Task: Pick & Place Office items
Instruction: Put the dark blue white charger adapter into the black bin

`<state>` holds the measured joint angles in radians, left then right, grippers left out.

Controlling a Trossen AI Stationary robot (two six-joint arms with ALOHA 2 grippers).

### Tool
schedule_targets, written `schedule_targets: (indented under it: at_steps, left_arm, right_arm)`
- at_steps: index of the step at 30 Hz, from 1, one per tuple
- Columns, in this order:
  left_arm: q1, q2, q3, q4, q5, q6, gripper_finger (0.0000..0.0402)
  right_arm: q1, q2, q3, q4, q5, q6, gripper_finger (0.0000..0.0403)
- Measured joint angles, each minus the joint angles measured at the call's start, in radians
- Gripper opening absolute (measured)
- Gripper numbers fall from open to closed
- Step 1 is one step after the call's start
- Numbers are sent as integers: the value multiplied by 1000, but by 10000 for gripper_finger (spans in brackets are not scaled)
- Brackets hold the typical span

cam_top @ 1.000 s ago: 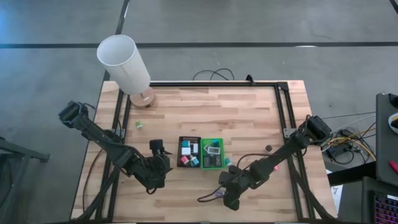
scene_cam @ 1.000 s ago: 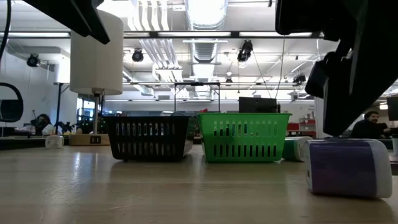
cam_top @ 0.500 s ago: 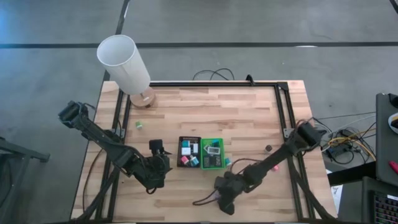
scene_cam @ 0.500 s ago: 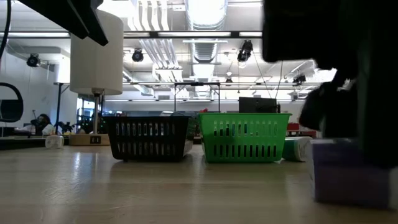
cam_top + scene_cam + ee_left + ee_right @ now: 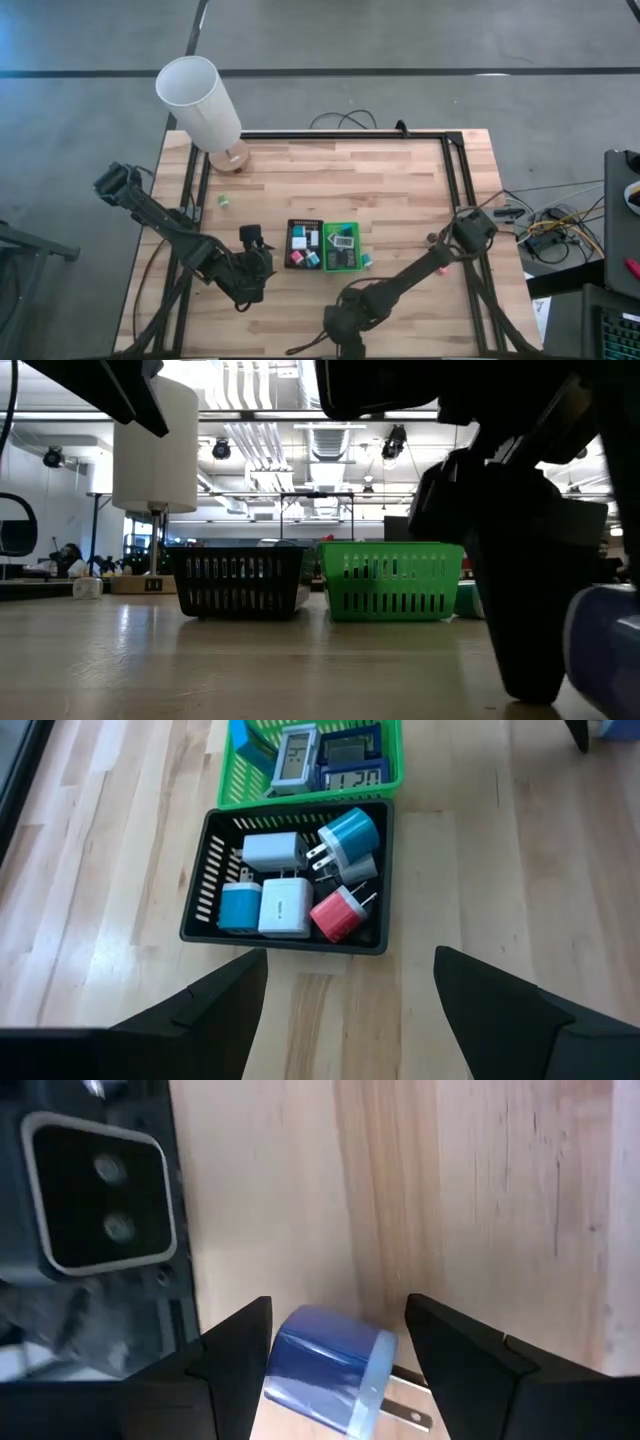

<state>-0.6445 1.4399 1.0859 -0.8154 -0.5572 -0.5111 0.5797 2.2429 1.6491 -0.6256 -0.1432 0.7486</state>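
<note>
A wooden worktop seen from above, with two dark robot arms reaching in from its left and right sides. At the middle, toward the near edge, a black basket and a green basket stand side by side, touching. The black basket holds small plug adapters in white, teal, blue and red. The green basket holds small clock-like pieces with grey and blue faces.

The left gripper hovers just beside the black basket, on the side toward the left edge of the worktop. Its fingers are spread and hold nothing.

The right gripper is low at the near edge of the worktop, below the green basket. Its fingers are spread on either side of a blue plug adapter lying on the wood, prongs pointing sideways. Whether the fingers touch it cannot be told.

A tall white lamp on a round wooden base stands at the far left corner. A small green piece lies alone near the left edge, and a small dark piece lies near the right edge.
</note>
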Motion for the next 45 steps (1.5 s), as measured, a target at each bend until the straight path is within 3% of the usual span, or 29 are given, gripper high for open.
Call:
schedule_targets:
  at_steps: [6, 14, 25, 34, 45]
  left_arm:
    - [0, 0, 0, -8, 19, -19, 291]
    - [0, 0, 0, -22, 19, -25, 291]
    - [0, 0, 0, -24, 20, -36, 291]
    - [0, 0, 0, -24, 23, -40, 291]
    - [-1, 0, 0, -24, 23, -44, 291]
  right_arm:
    - [0, 16, 90, -155, 11, -41, 235]
    - [0, 15, 96, -262, 7, -79, 235]
    - [6, 13, 96, -321, -13, -299, 235]
    - [7, 13, 96, -346, -15, -315, 232]
    - [7, 11, 95, -403, -15, -311, 158]
